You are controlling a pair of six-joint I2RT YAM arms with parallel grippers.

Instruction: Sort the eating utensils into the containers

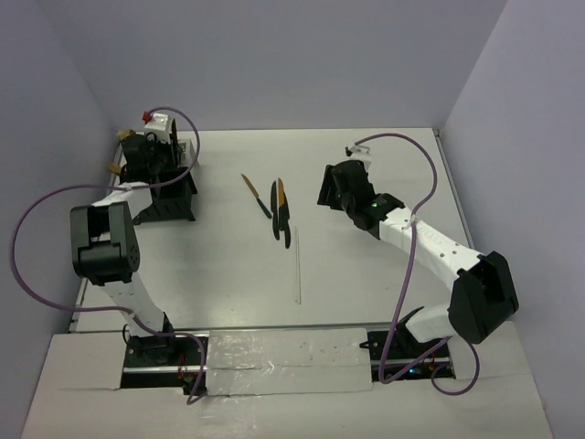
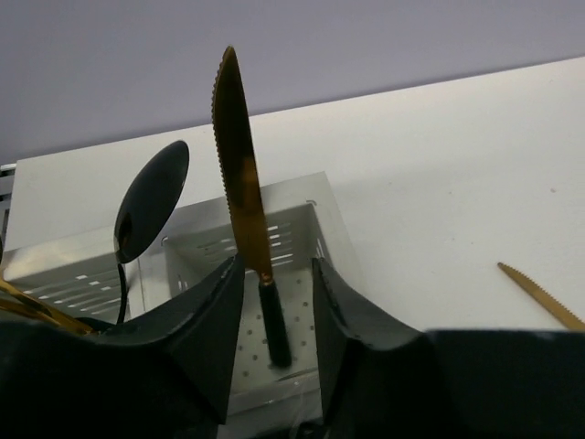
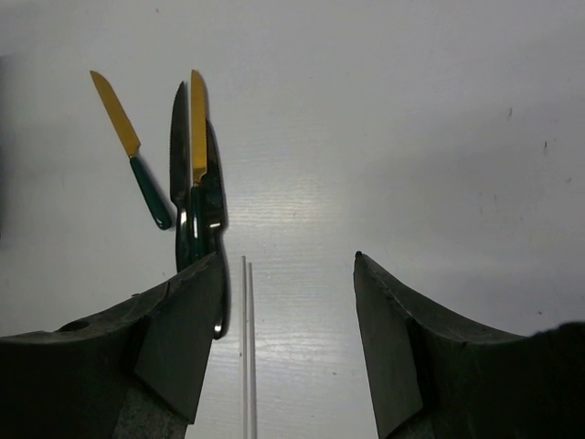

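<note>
left claw (image 2: 276, 267), parted and not gripping, flanks a gold serrated knife with dark handle (image 2: 239, 174) standing in the white perforated-metal cutlery caddy (image 2: 297, 229) beside an all-dark spoon (image 2: 151, 197). left to sort on the surface (image 1: 228, 274): one green-handled gold knife (image 3: 128, 146) and a small overlapping cluster (image 3: 196, 183), near the wide-open, empty right claw (image 3: 289, 259).

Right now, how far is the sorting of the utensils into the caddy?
Done: a dark spoon stands in the caddy. In hand: the left gripper, jaws apart, straddles an upright knife set handle-down in a compartment. Left: a lone knife and a cluster of utensils lie on the table; the open, empty right gripper hovers near them.
</note>
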